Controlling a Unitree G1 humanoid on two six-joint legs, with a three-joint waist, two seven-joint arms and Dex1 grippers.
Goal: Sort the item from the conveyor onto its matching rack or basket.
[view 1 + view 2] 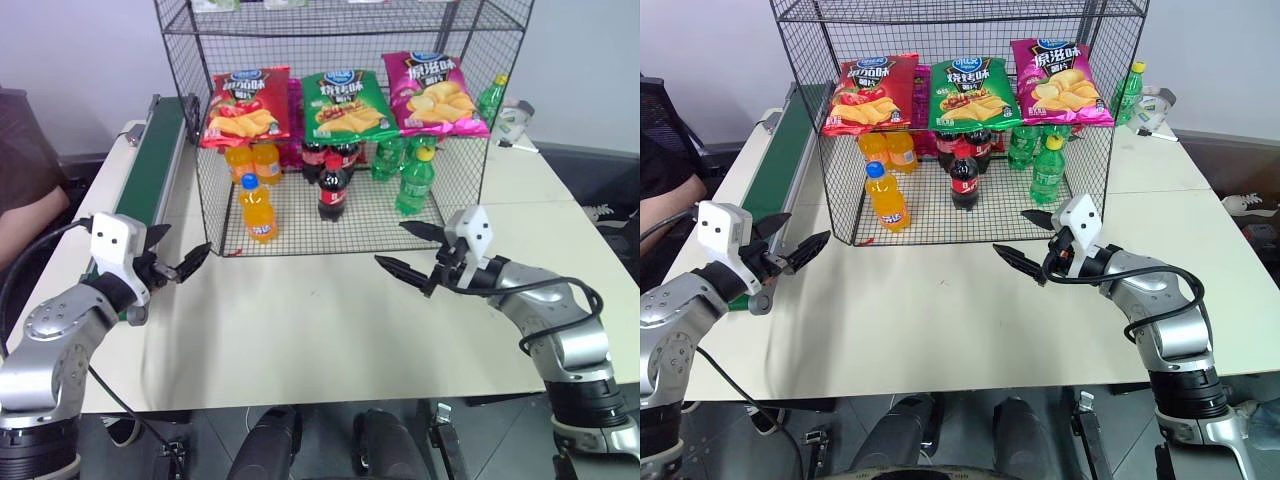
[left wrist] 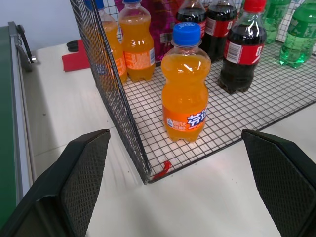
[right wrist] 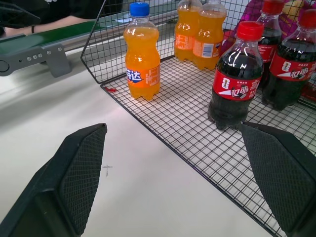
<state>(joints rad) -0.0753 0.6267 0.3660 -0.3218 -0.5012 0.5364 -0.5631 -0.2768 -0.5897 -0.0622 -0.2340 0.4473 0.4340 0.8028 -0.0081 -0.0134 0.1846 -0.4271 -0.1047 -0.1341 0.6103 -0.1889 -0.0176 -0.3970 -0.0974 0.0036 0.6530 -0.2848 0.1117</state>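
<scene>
The item, a small orange soda bottle (image 1: 257, 208) with a blue cap, stands upright on the mesh floor of the rack (image 1: 330, 250), at its front left corner. The rack is a tall black wire cage at the table's back middle. The conveyor (image 1: 155, 160), a dark-green belt with grey rails, runs along the table's left edge and carries nothing that I can see. My left gripper (image 1: 188, 240) hovers open in front of the rack's left corner, a short way from the bottle. My right gripper (image 1: 390, 242) hangs open before the rack's right half, holding nothing.
Behind the item stand two more orange bottles (image 1: 252, 160), cola bottles (image 1: 333, 188) with red caps and green bottles (image 1: 415, 182). Red, green and pink crisp bags (image 1: 345, 100) hang above them. A person's arm (image 1: 25, 215) rests at the far left. The white table (image 1: 320, 330) lies in front.
</scene>
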